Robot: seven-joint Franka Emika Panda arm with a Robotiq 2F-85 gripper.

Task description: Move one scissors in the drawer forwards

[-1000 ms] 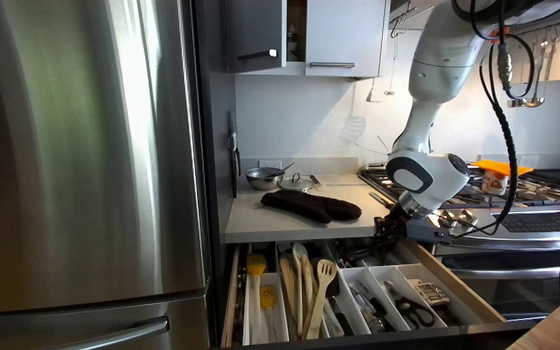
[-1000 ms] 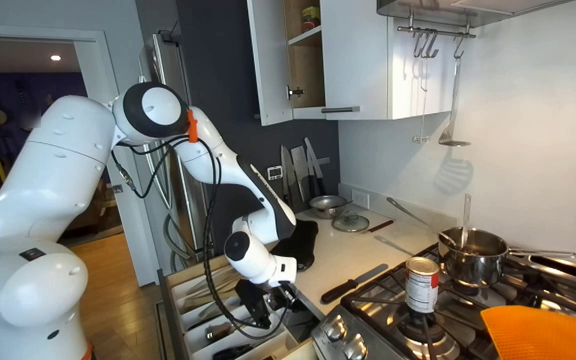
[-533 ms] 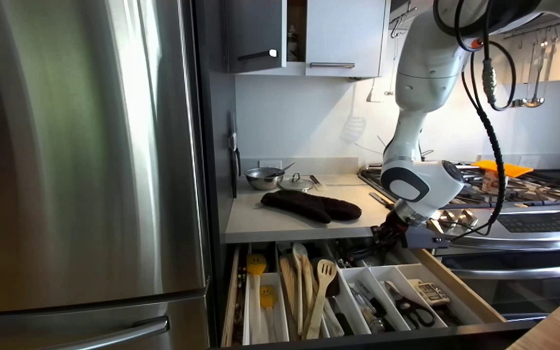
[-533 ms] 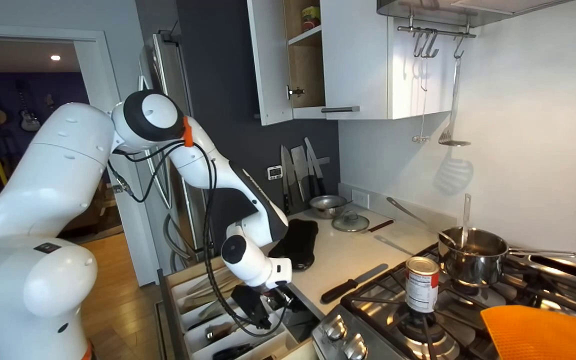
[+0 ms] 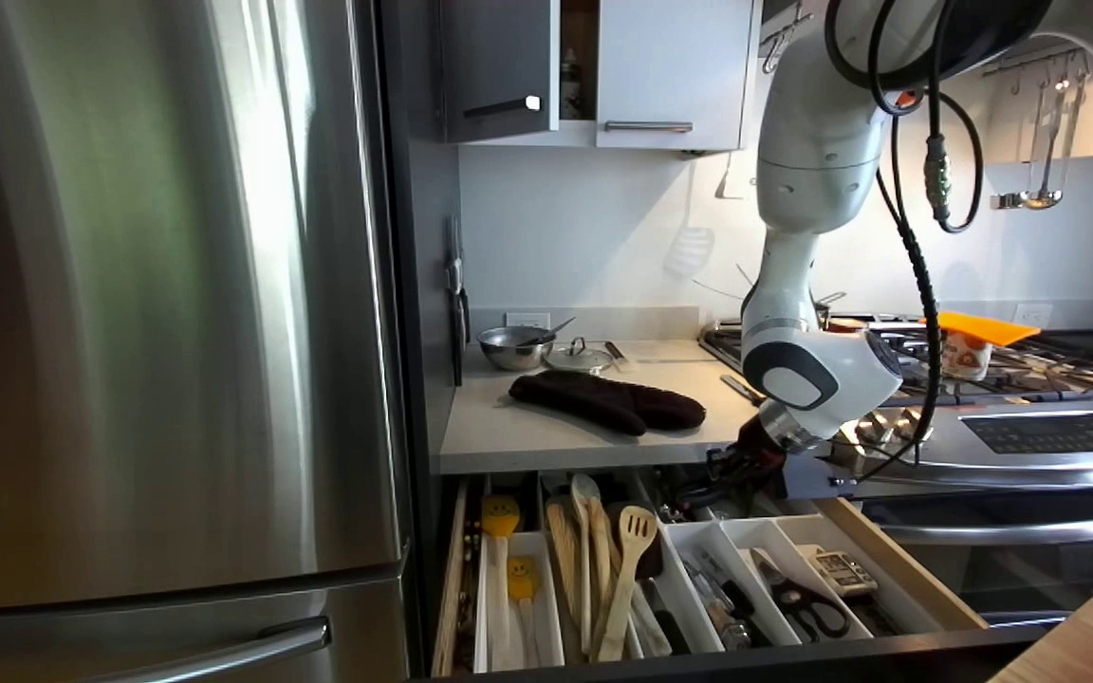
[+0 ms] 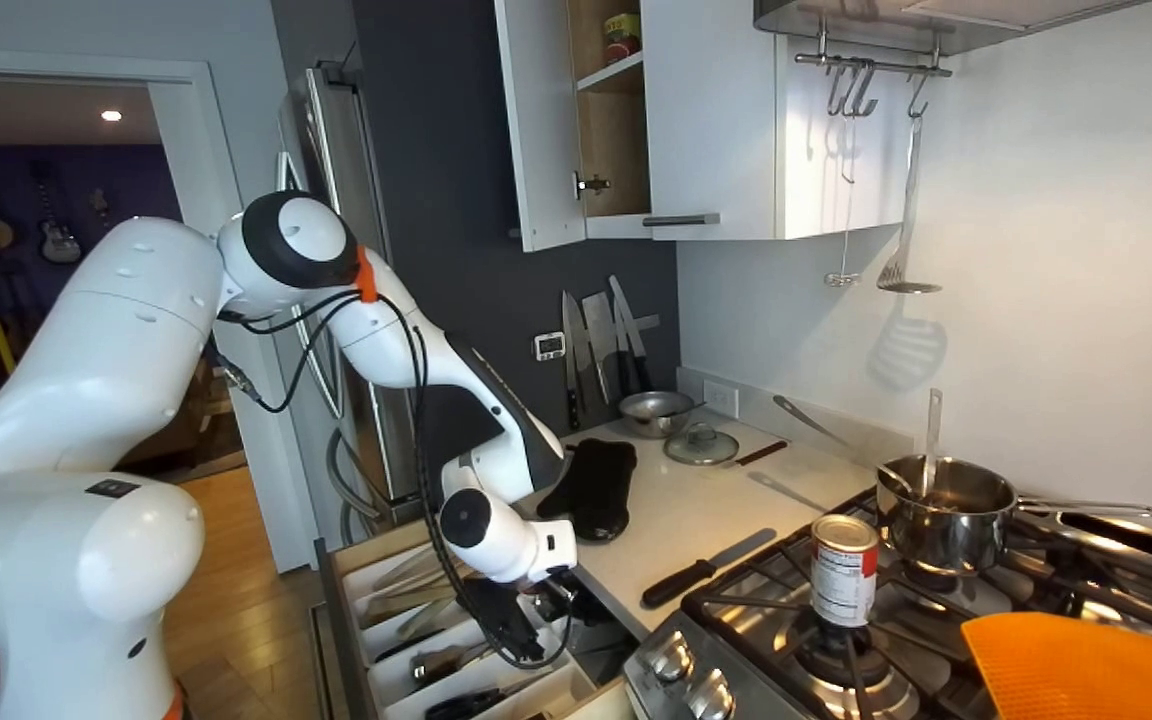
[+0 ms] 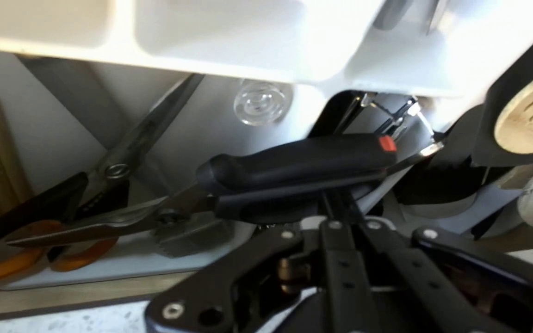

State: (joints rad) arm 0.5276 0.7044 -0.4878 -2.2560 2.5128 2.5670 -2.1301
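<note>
The drawer (image 5: pixel 907 568) is open, with pale wood sides. In the wrist view, black-handled scissors with a red mark (image 7: pixel 294 169) lie across the drawer's back compartment. Orange-and-black scissors (image 7: pixel 117 171) lie left of them, partly covered. My gripper (image 7: pixel 338 199) reaches into this compartment, fingers close together, against the black handles. The upper handle hides its tips, and I cannot tell whether it pinches anything. In an exterior view my gripper (image 5: pixel 722 467) is low by the counter's front edge. Another pair of black-handled scissors (image 5: pixel 807 607) lies in a white front compartment.
The counter (image 5: pixel 546 465) overhangs the drawer's back, with a dark oven mitt (image 5: pixel 603 400) on it. White trays (image 7: pixel 229 37) fill the drawer's front. Wooden spoons (image 5: pixel 630 560) stand to one side, a clear glass item (image 7: pixel 259 102) near the handles. Stove knobs (image 6: pixel 673 658) are close to the arm.
In an exterior view my arm and gripper have moved left and slightly down over the drawer's back. The front compartment's contents have not moved. I cannot tell whether the back scissors moved.
</note>
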